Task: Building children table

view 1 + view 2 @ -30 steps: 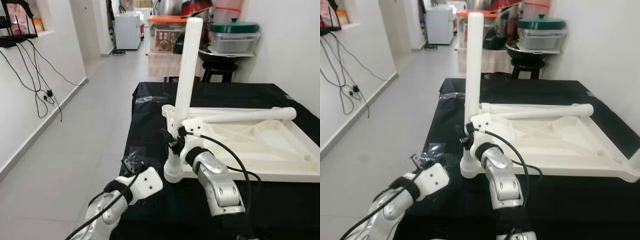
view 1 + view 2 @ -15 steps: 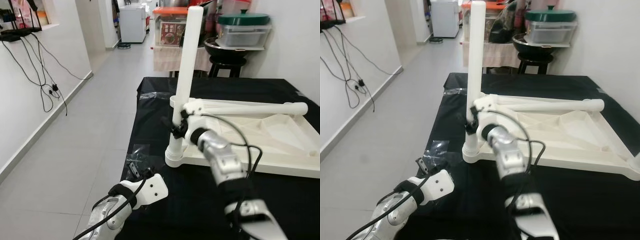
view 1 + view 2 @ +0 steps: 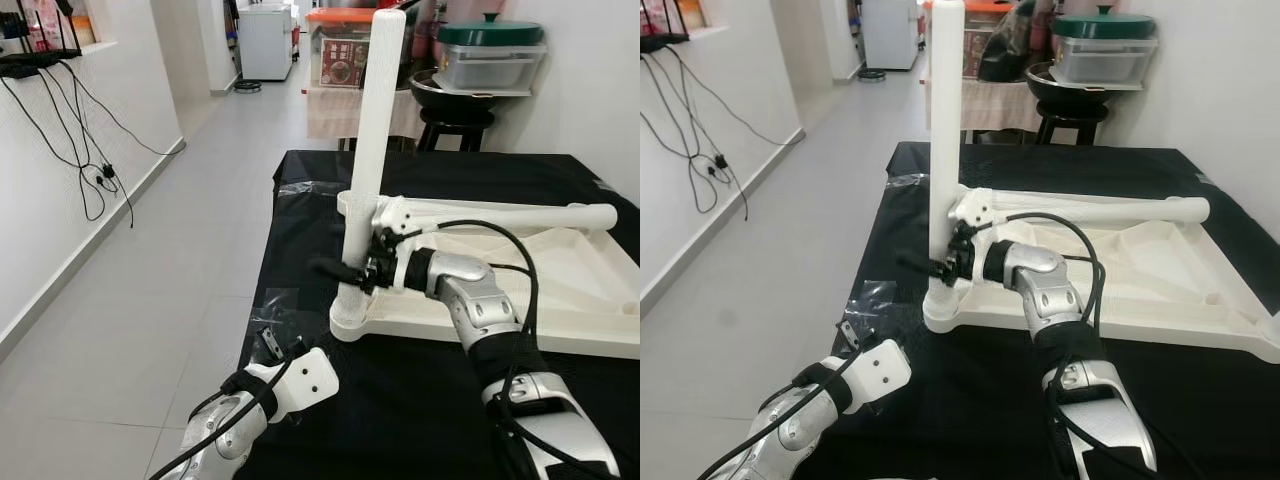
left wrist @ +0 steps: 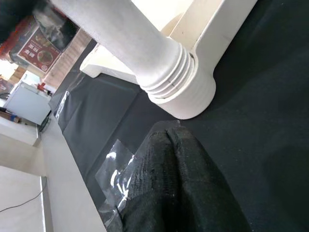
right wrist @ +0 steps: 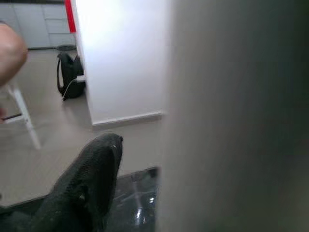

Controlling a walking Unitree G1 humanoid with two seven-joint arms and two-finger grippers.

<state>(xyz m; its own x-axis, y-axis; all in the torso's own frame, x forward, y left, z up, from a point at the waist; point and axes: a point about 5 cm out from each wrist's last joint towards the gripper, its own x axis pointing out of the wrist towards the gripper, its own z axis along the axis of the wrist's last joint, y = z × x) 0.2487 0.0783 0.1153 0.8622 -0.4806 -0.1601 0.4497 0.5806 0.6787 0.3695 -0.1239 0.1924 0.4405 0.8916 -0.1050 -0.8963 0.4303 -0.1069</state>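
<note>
One right gripper [image 3: 345,272] finger hides behind the upright table leg [image 3: 368,150], the gripper open around it; left fingers [image 4: 174,188] pressed together.

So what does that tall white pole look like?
The pole is a table leg: a long, round, matte white tube that looks like plastic, with ribbed rings near its foot. It stands upright, seated in the round corner socket of the upside-down white tabletop on the black cloth. The right gripper reaches around its lower part, one black finger showing beside it. The left gripper waits near the base.
</note>
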